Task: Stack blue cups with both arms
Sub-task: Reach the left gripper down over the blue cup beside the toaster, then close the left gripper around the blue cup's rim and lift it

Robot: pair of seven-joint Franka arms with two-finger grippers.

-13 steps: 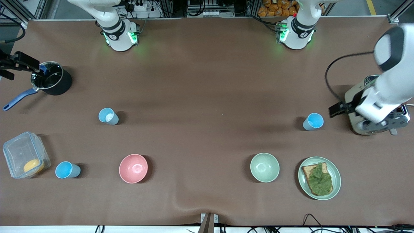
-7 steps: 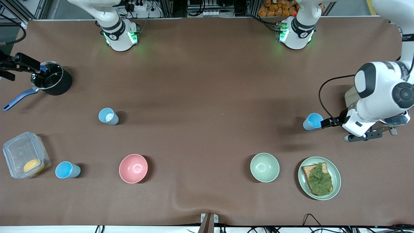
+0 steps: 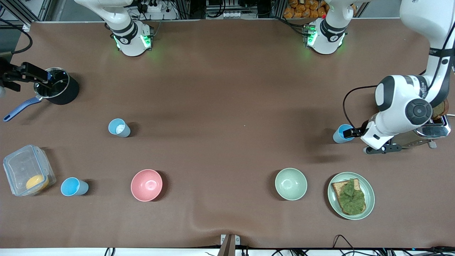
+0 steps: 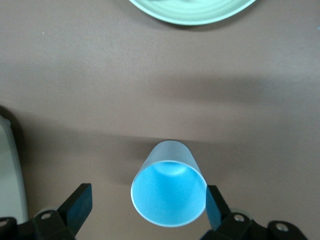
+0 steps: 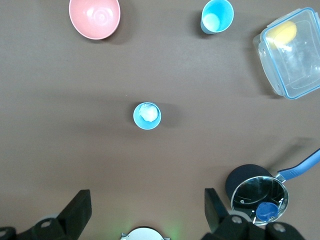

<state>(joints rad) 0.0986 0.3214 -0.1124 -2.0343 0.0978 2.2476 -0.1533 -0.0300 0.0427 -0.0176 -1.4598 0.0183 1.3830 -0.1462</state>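
Note:
Three blue cups stand upright on the brown table. One, bright blue inside point(image 3: 342, 134), is at the left arm's end. My left gripper point(image 3: 351, 133) is open above it: in the left wrist view the cup point(image 4: 169, 192) sits between the spread fingers point(image 4: 79, 202), close to one of them. A cup that is whitish inside point(image 3: 119, 127) and another bright-blue one point(image 3: 74, 187) stand toward the right arm's end; both show in the right wrist view point(image 5: 147, 115) point(image 5: 217, 15). My right gripper point(image 3: 35, 74) is open and empty, high beside the pot; the right wrist view point(image 5: 147, 210) shows its fingers spread.
A toaster point(image 3: 432, 128) stands under the left arm. A plate with bread and lettuce point(image 3: 369, 199), a green bowl point(image 3: 290, 184) and a pink bowl point(image 3: 146, 185) lie nearer the front camera. A black pot point(image 3: 58, 90) and a clear lidded box point(image 3: 26, 170) are at the right arm's end.
The left arm has swung from over the toaster toward the cup at its end, and its open gripper is now coming down above that cup. The right gripper has barely moved.

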